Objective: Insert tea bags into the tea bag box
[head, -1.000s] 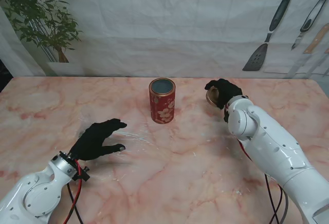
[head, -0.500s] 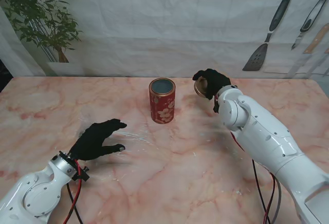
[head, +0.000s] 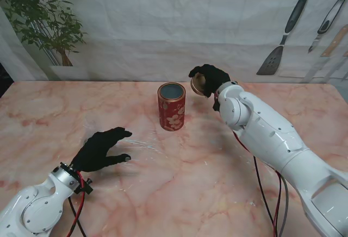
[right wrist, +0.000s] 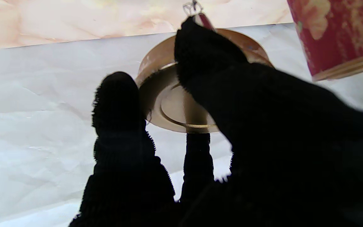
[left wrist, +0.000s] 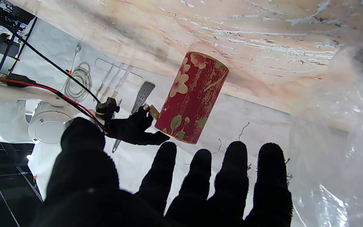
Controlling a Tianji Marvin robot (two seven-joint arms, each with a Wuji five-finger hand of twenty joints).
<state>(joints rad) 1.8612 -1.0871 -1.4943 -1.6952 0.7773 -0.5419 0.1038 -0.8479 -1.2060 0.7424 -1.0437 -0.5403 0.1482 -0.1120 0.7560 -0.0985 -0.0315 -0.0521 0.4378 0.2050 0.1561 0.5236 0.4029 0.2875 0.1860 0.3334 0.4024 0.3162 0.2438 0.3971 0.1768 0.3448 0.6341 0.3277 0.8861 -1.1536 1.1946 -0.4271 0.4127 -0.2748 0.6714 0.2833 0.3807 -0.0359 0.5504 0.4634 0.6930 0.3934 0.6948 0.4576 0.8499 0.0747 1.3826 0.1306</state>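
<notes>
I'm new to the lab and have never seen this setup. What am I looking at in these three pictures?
A two-armed robot with black-gloved five-finger hands. The wide picture looks down from its stand; the other two come from wrist cameras and appear upside down. On the marble table stands a red flowered tea tin, open. The right hand holds its gold lid in the air beside the tin. The left hand rests open on the table, holding nothing, beside crinkled clear plastic.

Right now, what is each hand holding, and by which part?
The right hand grips the gold lid by its rim. The left hand holds nothing.
</notes>
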